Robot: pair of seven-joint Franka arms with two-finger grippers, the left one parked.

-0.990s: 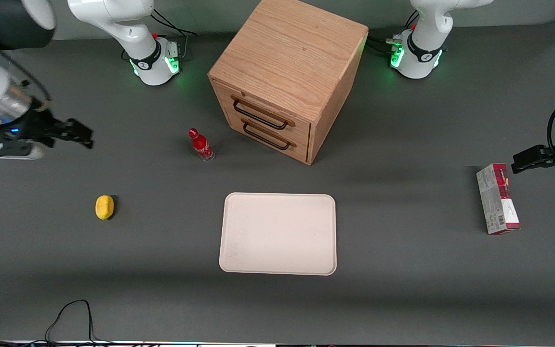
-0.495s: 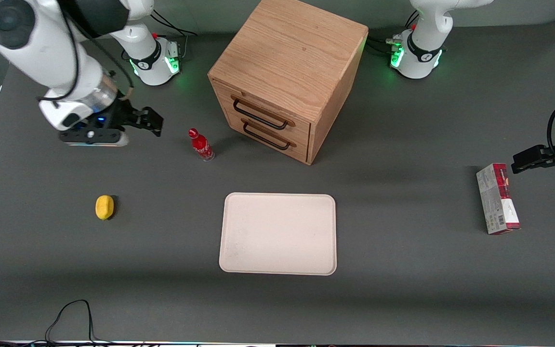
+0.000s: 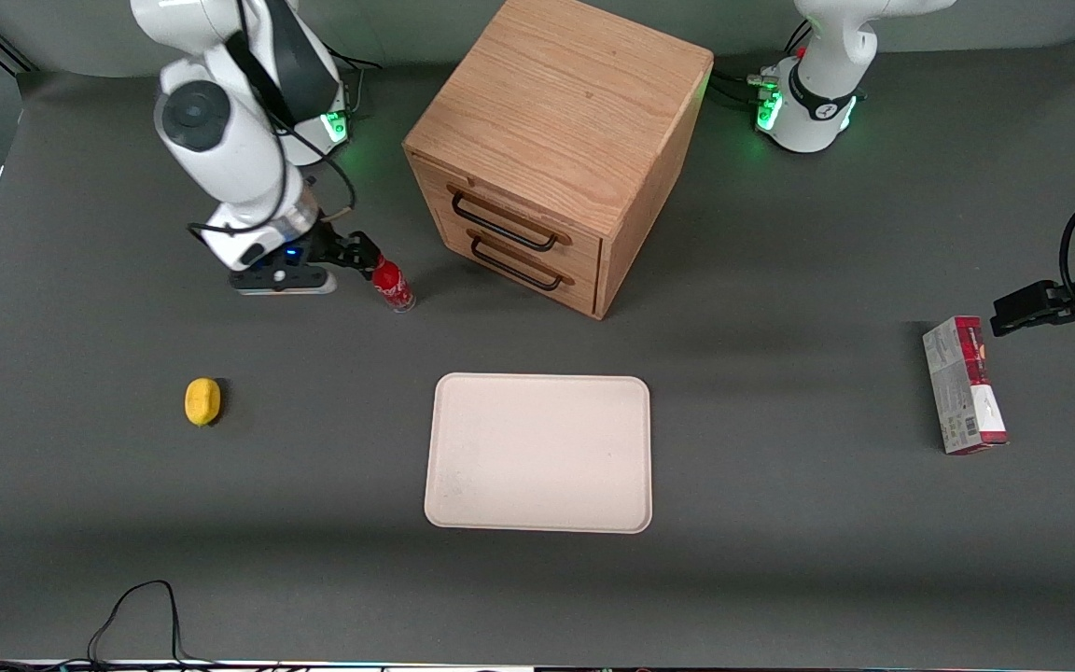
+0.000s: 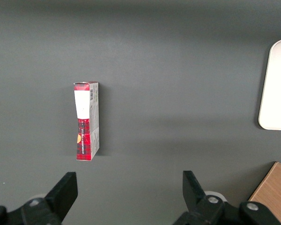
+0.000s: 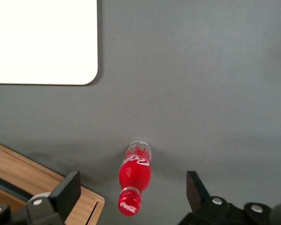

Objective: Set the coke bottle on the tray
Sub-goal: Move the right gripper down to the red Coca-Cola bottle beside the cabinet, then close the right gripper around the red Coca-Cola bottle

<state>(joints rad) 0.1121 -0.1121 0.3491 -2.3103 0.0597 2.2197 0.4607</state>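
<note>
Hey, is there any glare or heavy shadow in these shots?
Front view: green base lights glow on the grey table, and the wooden two-drawer cabinet casts a shadow. Right wrist view: the cream-white tray looks washed out; the open claw is still well above the slim red bottle.

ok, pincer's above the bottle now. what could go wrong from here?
1. The coke bottle stands upright and slim below the open pincer fingers; an off-centre close could tip it.
2. The wooden cabinet sits close beside the bottle, so a finger or the wrist could clip its drawer front.
3. The tray lies nearer the front camera; a loose grip at the cap end could let the bottle swing or slip in transit.
</note>
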